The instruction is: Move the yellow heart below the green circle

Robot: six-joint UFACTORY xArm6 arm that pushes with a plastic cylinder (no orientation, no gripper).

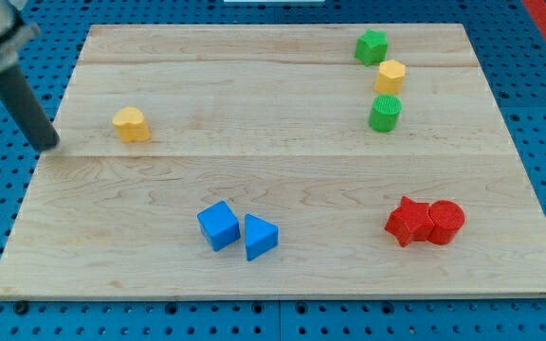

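The yellow heart [132, 124] lies on the wooden board at the view's left. The green circle [385, 113] stands at the upper right, far from the heart. My tip [48, 144] is at the board's left edge, a little left of and slightly below the yellow heart, not touching it. The dark rod rises from it toward the view's top left corner.
A green star [372, 46] and a yellow hexagon [391, 76] stand in a column just above the green circle. A blue cube [218, 225] and a blue triangle [260, 237] lie at the bottom centre. A red star [407, 221] and a red cylinder [445, 222] touch at the lower right.
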